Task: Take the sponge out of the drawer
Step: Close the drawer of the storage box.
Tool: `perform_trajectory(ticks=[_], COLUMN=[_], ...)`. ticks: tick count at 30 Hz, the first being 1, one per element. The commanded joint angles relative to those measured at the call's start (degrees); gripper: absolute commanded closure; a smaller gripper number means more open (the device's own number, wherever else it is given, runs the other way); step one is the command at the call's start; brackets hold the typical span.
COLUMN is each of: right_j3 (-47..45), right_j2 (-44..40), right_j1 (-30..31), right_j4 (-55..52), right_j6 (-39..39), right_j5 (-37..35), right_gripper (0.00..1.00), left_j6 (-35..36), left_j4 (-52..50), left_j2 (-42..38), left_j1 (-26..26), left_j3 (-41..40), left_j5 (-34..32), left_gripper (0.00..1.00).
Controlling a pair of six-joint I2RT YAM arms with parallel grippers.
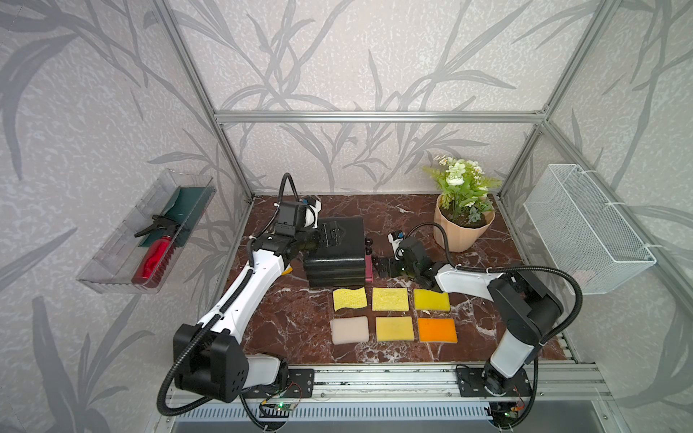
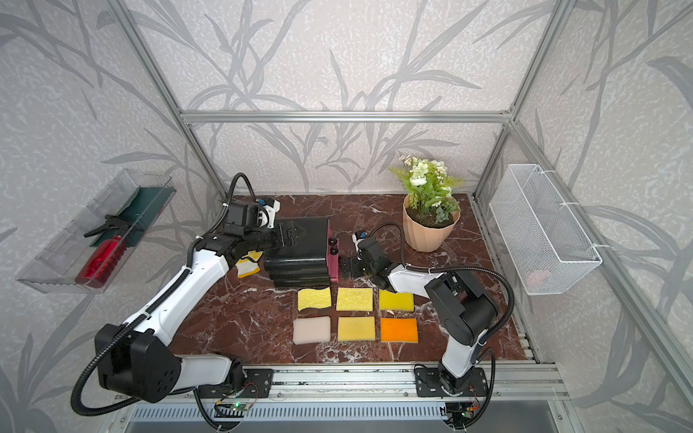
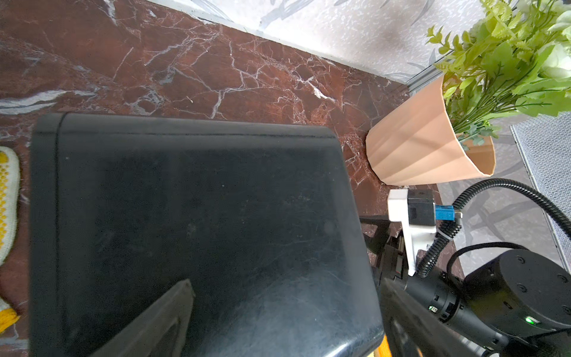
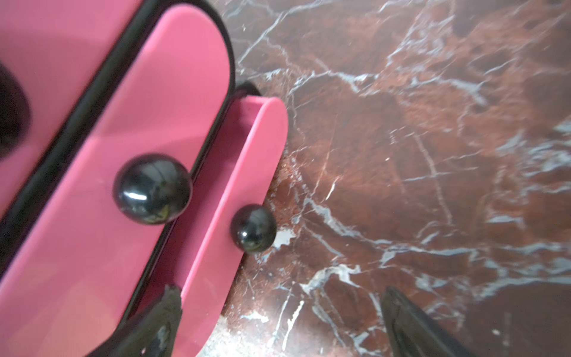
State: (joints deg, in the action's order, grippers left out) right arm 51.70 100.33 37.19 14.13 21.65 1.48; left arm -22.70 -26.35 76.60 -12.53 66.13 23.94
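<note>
Sponge: looked for in every view and found only outside the drawers, so judged the one to take out hidden inside the bottom drawer (image 4: 238,185) and the task barely begun.

In both top views, saw a black drawer unit (image 1: 343,243) with rounded corners and pink fronts on the red-brown marbled surface (image 1: 292,322). Noted the left gripper (image 1: 332,232) lying on the unit's top, fingers apart, holding nothing, perhaps bracing it. Placed the right gripper (image 1: 382,265) low down, just beside the pink fronts, likewise spread and empty. Counted six sponges (image 1: 390,298) in two rows before the unit: flat, porous rectangles in yellow, cream and orange, one wavy-edged. Could not tell where those came from. Spotted in a top view a yellow-and-white pad (image 2: 247,264) beside the unit, under the left arm.

From the left wrist, saw mostly the unit's top: smooth, glossy black plastic, faintly scuffed. Also caught a peach, faceted pot (image 3: 426,148).

From the right wrist, found the bottom drawer standing slightly out from the unit, with a narrow slit behind its matte pink, round-ended front. Made out nothing in that slit. Saw its glossy black ball knob (image 4: 253,228) just ahead of the spread fingers, untouched. Judged what was left: grip the knob, draw the drawer well out, reach in, lift the sponge out.
</note>
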Motion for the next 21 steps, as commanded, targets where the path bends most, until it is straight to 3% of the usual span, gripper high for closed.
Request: perform_trajectory(ticks=[1, 21], right_j3=[1.2, 4.5], right_j2=[-0.2, 8.5], right_j1=[0.1, 1.6], right_j4=[-3.2, 1.6], right_j6=[-2.1, 0.6], right_j5=[-3.5, 2.7], right_gripper=[0.01, 0.01], left_j6=[-0.4, -0.5], left_j4=[-3.3, -3.1], left_j2=[0.4, 0.4], left_j1=[0.2, 0.2], left_j3=[-1.9, -2.0], left_j5=[0.5, 0.8], left_gripper=[0.06, 0.06])
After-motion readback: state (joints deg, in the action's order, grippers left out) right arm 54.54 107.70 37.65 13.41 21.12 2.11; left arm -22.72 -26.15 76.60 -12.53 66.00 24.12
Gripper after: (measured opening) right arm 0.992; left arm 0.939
